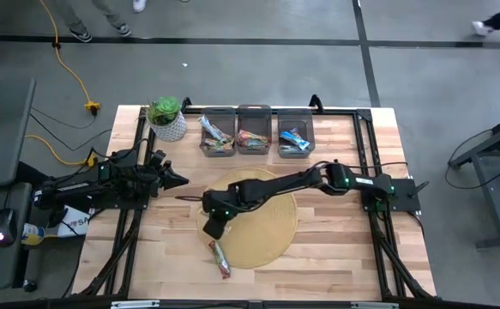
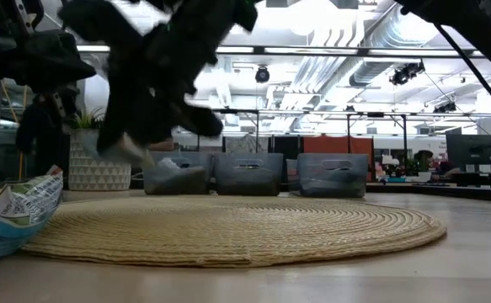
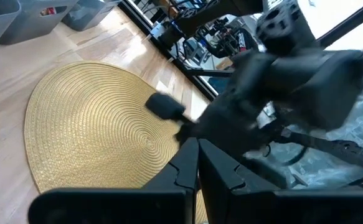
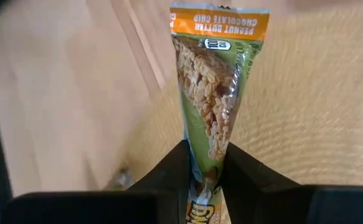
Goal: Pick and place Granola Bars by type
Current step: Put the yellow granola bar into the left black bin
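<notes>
Wooden tabletop carries a round woven mat, above which the right gripper pinches a green-and-orange foil-wrapped granola bar, presumably for sorting.

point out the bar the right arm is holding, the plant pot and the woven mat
granola bar (image 4: 209, 106), right wrist view, middle of the green wrapper
plant pot (image 1: 171, 126), high view, white pot wall below the leaves
woven mat (image 1: 271, 223), high view, bare weave right of centre
</notes>
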`<state>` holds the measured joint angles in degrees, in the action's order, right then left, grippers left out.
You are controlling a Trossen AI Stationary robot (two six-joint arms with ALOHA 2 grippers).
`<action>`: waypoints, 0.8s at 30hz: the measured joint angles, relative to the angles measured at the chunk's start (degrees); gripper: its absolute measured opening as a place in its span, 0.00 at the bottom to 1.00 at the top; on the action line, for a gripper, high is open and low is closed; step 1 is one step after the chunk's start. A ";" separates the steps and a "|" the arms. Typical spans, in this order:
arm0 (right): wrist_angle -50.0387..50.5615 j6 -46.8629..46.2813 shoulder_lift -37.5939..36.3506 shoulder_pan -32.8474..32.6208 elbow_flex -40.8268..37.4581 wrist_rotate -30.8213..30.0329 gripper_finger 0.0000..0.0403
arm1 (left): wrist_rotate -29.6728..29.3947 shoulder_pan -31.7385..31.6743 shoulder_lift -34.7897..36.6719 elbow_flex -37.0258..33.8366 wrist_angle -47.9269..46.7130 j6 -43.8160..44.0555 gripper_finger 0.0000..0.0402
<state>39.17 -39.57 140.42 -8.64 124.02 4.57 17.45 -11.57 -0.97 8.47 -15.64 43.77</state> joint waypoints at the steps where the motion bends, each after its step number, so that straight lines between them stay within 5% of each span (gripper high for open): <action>1: -0.22 0.69 -0.77 0.00 0.00 -0.86 0.16 | 0.00 0.00 0.00 0.02 0.00 0.02 0.02; 15: -2.06 9.55 -13.85 2.08 0.11 -14.82 0.16 | -0.02 -0.01 0.00 0.02 0.02 0.02 0.02; 24: -12.03 21.59 -18.31 3.85 0.16 -21.25 0.17 | -0.05 -0.02 0.00 0.01 0.03 0.02 0.02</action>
<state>27.14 -17.99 122.11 -4.79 124.18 -16.68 17.40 -11.60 -0.97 8.49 -15.61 43.79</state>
